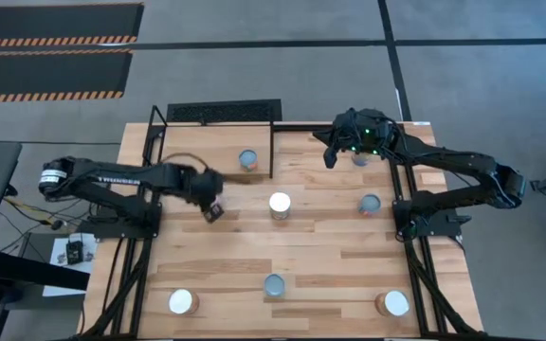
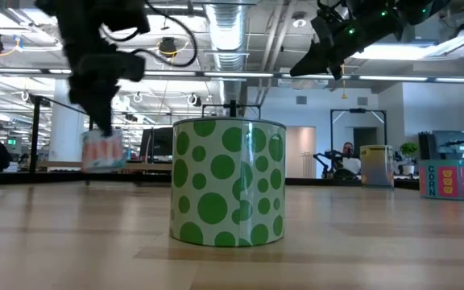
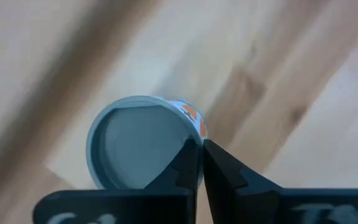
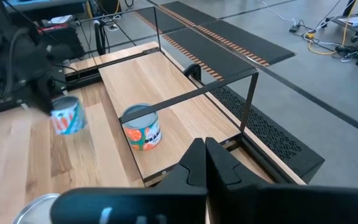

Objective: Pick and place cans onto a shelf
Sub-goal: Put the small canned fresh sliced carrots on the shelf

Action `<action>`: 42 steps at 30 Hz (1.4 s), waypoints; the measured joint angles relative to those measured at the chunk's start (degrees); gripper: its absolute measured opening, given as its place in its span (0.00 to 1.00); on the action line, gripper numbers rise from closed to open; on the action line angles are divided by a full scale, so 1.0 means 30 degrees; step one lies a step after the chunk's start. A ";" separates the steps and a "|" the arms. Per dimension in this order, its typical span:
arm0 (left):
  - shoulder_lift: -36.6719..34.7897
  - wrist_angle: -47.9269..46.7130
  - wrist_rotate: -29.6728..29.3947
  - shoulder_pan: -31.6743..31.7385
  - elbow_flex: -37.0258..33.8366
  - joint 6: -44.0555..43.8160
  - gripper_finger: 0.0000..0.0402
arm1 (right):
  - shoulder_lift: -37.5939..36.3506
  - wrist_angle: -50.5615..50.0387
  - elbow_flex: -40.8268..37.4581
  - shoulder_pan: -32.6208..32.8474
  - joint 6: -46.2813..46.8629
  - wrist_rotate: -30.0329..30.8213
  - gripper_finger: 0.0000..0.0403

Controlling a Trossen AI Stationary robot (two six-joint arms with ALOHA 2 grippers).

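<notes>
Since these small tins look rigid, light and smooth-sided, the rim seems the surest hold. Nearest, a green-dotted white tin [image 2: 228, 181] stands on the plank desk [image 1: 330, 265]. Beyond it, the left pincer [image 3: 201, 147], pressed together, pinches the rim of a grey-topped, orange-labelled can [image 3: 138, 140] beside the light-wood, black-framed shelf [image 4: 135, 74], which holds one orange-labelled can [image 4: 143, 132]. The right pincer [image 4: 202, 145], shut and empty, hovers farthest.
</notes>
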 joint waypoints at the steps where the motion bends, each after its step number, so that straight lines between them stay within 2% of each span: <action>1: 0.0000 -0.0003 -0.0038 0.0499 0.0440 0.0556 0.00 | 0.0000 -0.0006 0.0000 0.0000 0.0000 0.0000 0.01; 6: 0.0036 0.0297 -0.0578 0.2834 0.1967 0.3365 0.00 | 0.0000 -0.0120 0.0004 0.0029 0.0000 0.0000 0.01; 14: 0.1374 0.2896 -0.0836 0.5583 0.2139 0.6337 0.00 | 0.0003 -0.0429 0.0007 0.0051 0.0078 0.0007 0.01; 26: 0.4369 0.3725 -0.0390 0.6130 0.3071 0.8516 0.00 | 0.0007 -0.0674 0.0007 0.0051 0.0117 0.0022 0.01; 42: 0.4629 0.2516 0.0215 0.6727 0.3385 0.8425 0.01 | 0.0007 -0.0658 0.0007 0.0051 0.0146 0.0066 0.01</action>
